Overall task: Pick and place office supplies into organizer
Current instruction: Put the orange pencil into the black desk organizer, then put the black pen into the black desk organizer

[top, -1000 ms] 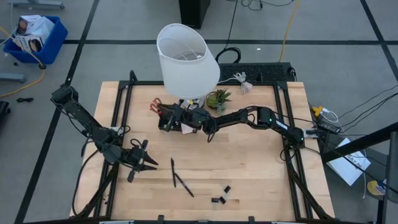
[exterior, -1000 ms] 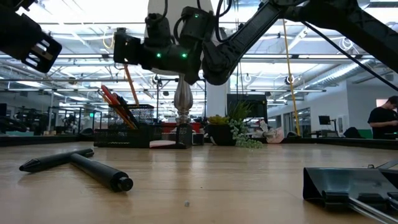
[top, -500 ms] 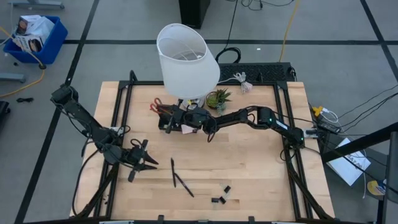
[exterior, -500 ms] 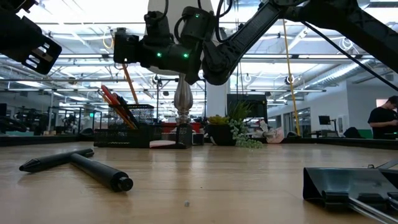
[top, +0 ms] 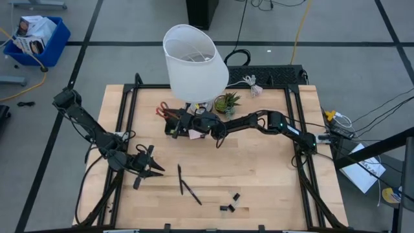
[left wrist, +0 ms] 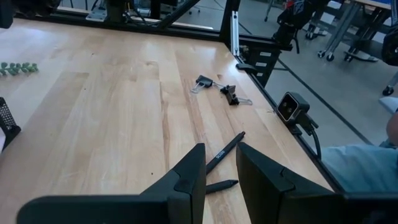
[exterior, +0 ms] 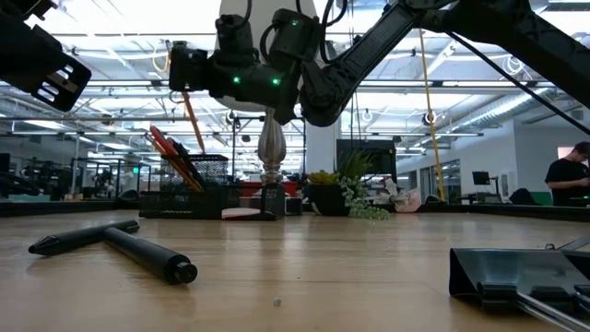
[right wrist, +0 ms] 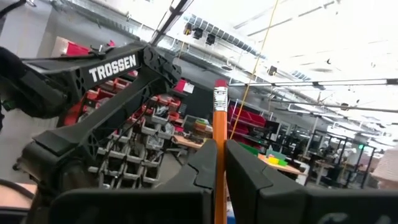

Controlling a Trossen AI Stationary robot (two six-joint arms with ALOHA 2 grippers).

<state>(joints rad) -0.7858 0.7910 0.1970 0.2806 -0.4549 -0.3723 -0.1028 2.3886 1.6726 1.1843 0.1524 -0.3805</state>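
Over the last second my right pincer (right wrist: 216, 163) barely shifts: it stays clamped on an orange pencil (right wrist: 219, 134), hovering just above the organizer (top: 178, 126) at the bench's (top: 259, 175) far middle. So the drop is still pending. My left pincer (left wrist: 217, 163) waits narrowly parted at near left, empty, with two black pens (top: 187, 186) and clips (top: 230, 202) left.

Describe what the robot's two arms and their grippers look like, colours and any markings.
Both arms are black, slim and jointed, with dark cables alongside. The left gripper has two angular, wedge-shaped black fingers. The right gripper has matching fingers; white TROSSEN lettering shows on a black arm link, and green lights glow by its wrist.
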